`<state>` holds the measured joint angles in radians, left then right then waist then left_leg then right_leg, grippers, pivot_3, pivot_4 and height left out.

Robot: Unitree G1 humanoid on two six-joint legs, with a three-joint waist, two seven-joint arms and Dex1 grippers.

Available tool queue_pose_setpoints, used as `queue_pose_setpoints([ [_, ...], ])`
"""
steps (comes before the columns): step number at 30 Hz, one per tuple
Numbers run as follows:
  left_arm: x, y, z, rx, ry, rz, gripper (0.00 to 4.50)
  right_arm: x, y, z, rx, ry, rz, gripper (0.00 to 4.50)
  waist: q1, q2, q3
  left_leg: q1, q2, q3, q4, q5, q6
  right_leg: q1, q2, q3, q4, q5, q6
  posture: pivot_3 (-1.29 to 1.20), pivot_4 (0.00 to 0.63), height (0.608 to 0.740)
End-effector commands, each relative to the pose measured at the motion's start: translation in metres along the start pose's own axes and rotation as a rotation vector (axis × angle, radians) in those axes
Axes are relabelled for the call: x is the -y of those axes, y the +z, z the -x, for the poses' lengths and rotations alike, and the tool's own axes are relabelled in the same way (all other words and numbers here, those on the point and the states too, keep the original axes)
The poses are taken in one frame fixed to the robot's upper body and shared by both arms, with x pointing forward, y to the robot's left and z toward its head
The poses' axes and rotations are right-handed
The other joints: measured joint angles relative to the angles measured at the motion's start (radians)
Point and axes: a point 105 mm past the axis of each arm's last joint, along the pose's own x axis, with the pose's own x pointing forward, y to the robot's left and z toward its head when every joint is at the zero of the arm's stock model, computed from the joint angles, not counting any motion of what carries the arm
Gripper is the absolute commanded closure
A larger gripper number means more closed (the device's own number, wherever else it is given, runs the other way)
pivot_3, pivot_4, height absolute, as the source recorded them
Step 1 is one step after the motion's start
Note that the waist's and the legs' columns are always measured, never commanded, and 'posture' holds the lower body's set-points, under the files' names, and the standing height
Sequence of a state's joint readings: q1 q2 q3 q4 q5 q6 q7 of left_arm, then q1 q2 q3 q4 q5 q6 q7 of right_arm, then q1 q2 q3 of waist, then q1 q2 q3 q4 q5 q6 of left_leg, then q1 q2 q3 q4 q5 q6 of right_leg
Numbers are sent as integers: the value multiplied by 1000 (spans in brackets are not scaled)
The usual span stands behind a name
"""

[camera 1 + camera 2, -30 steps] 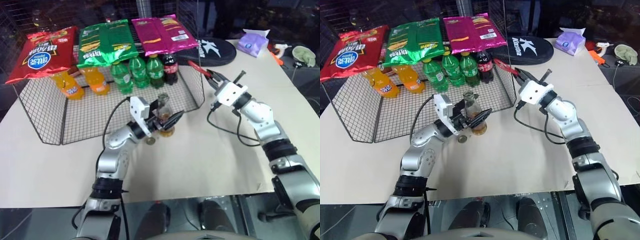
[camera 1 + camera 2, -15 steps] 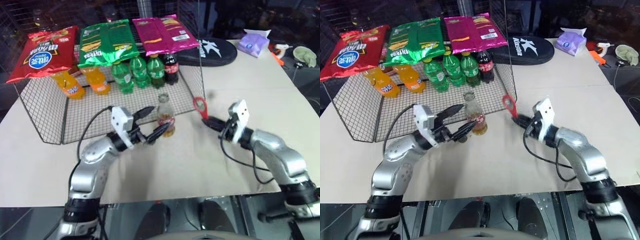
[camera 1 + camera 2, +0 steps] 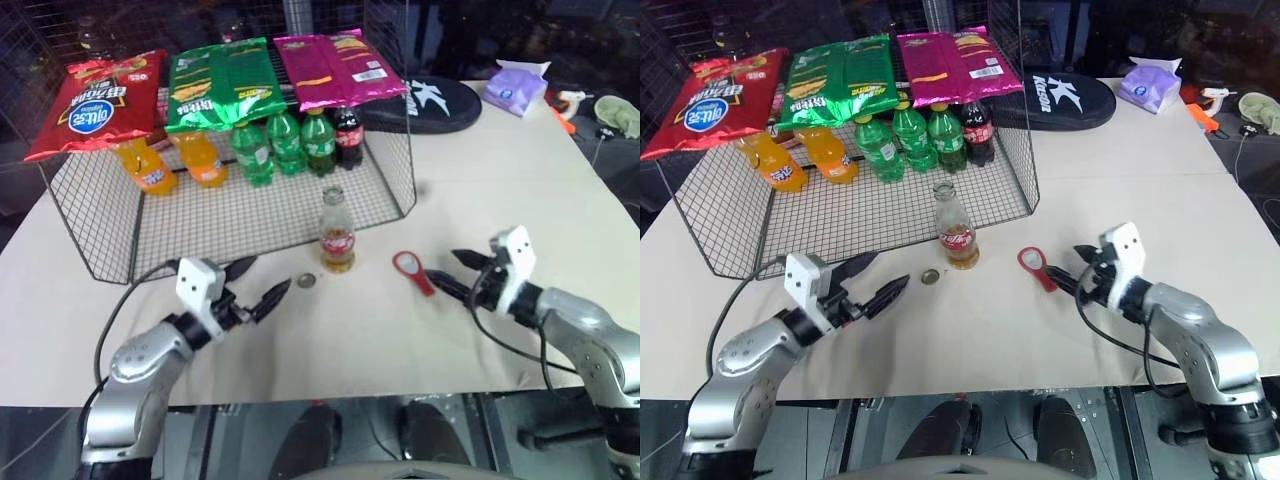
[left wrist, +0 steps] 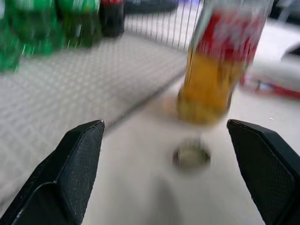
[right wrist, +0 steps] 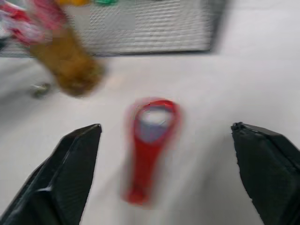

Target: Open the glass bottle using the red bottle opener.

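Note:
The glass bottle [image 3: 337,235] stands upright on the tan table just in front of the wire rack, amber liquid and red label showing. Its top looks bare, and a small round cap [image 3: 307,283] lies on the table beside its base. To the bottle's right, the red bottle opener [image 3: 412,270] lies flat on the table. My right gripper [image 3: 450,270] is open just right of the opener, pointing at it and touching nothing. My left gripper [image 3: 262,283] is open and empty, left of the cap and apart from the bottle.
A wire rack [image 3: 402,190] behind the bottle holds orange, green and dark soda bottles [image 3: 300,140], with snack bags [image 3: 215,80] on top. A black case [image 3: 430,100] and a purple tissue pack [image 3: 515,85] lie at the back right.
My right gripper came down and back, opened and let go of the opener, which now lies on the table. My left gripper drew back to the left, away from the bottle.

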<state>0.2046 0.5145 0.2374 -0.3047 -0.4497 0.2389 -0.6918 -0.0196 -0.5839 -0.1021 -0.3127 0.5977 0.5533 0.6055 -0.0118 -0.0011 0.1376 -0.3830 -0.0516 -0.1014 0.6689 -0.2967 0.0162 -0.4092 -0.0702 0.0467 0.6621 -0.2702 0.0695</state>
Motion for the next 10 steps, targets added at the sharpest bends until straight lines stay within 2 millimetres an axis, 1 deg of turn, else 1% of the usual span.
queue_pose_setpoints([
  [1,-3,11,11,15,31,-74,122,-3,11,18,76,49,120,217,0,0,0,0,0,0,0,0,0,0,0,0,0,0,0,0,150,740],
  [3,-3,7,20,-5,43,-89,122,-2,2,33,56,72,208,217,1,0,0,1,0,0,0,0,0,1,0,0,0,0,0,0,150,740],
  [5,-1,5,27,-27,38,-134,122,4,-6,48,53,58,268,217,1,0,0,2,0,0,0,-1,1,2,0,0,0,0,0,0,150,740],
  [8,-8,6,36,-37,67,-147,122,8,-6,63,77,47,249,217,1,0,0,3,0,0,0,-1,2,3,0,0,0,0,0,0,150,740],
  [10,-8,7,41,-34,68,-149,122,7,-2,71,103,81,210,217,0,0,0,4,1,0,0,-2,4,5,0,0,0,0,0,0,150,740],
])
